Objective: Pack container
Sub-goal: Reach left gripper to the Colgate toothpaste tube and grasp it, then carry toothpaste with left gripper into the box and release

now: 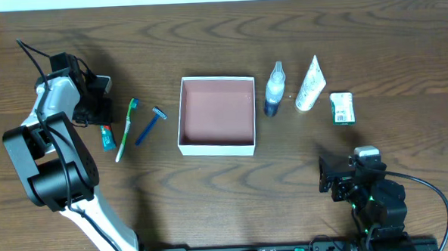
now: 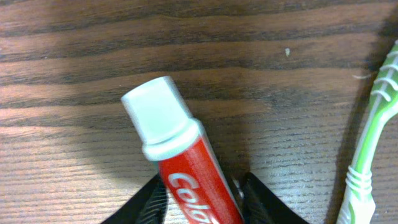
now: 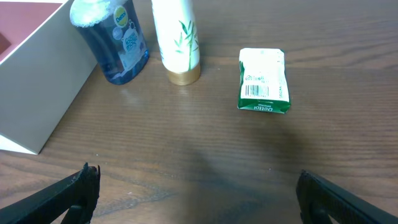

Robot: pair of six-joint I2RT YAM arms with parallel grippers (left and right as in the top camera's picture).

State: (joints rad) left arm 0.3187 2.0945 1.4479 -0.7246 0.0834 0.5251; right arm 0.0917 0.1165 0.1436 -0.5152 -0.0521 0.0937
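flanking toothpaste (image 2: 186,158), left end effector (image 2: 202,200), toothbrush (image 2: 372,118) beside, container (image 1: 217,148) apart

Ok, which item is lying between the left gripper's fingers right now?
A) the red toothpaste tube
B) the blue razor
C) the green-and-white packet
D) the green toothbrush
A: in the left wrist view the red toothpaste tube, white cap pointing away, lies between the two dark fingers of the left gripper, while the green toothbrush lies off to one side.
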